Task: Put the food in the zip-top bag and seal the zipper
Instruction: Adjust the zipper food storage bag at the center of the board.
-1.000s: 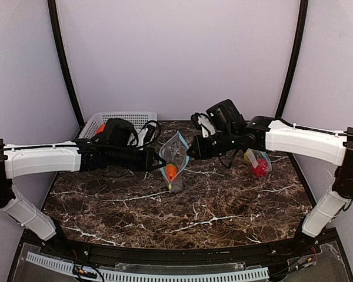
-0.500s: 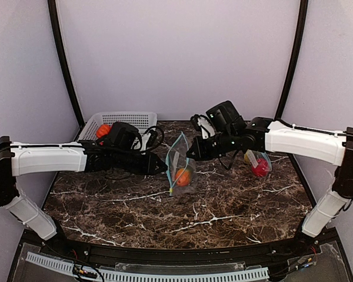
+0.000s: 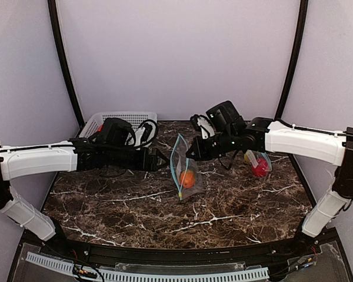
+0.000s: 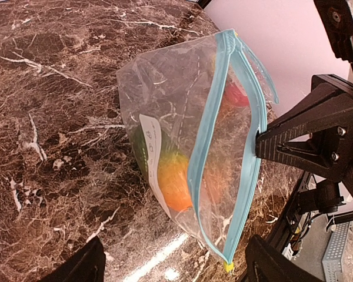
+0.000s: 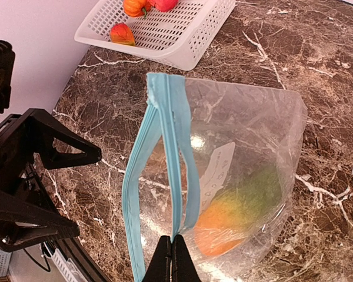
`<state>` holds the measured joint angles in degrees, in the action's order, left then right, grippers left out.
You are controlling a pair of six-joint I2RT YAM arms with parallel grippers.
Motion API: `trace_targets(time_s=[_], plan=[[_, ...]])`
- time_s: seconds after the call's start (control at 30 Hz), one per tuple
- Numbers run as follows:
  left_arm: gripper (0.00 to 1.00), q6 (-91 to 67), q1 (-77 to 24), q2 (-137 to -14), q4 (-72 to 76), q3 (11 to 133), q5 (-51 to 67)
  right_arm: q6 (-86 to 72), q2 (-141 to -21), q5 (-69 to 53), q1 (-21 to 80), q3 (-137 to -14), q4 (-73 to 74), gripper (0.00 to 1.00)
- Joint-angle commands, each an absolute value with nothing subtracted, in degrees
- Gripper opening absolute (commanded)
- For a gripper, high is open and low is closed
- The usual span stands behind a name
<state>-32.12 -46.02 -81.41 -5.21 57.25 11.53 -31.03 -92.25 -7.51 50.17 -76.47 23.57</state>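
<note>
Clear zip-top bag (image 3: pixel 184 170) with a blue zipper, mouth partly open, hangs upright, its rim pinched by right gripper (image 3: pixel 190 156). One orange-green fruit (image 3: pixel 187 179) sits at the bag's bottom, below the fingertips.

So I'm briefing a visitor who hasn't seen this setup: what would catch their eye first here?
A clear zip-top bag is held upright mid-table, pinched at its blue zipper by the right gripper, with an orange-green fruit sagging in its bottom. The left gripper stands open just beside it, not touching. At the far left a white basket holds more fruit.
</note>
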Motion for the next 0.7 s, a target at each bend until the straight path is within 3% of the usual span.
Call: trace_targets(time_s=[0.0, 0.17, 0.37, 0.67], plan=[[0.85, -29.43, -44.7, -78.58, -9.56, 58.46, 11.22, -31.47, -92.46, -7.94, 50.01, -75.93, 21.66, 0.0], [0.95, -26.53, -39.24, -76.49, -14.14, 59.39, 15.38, -31.4, -92.42, -8.05, 50.01, -75.76, 21.39, 0.0], [0.98, -16.87, -29.99, -76.96, -24.98, 65.21, 14.53, -31.3, -92.29, -8.34, 50.01, -75.76, 21.09, 0.0], [0.96, -4.49, -14.27, -88.89, -32.68, 79.07, 6.74, -31.45, -91.98, -9.77, 50.02, -74.53, 18.8, 0.0]])
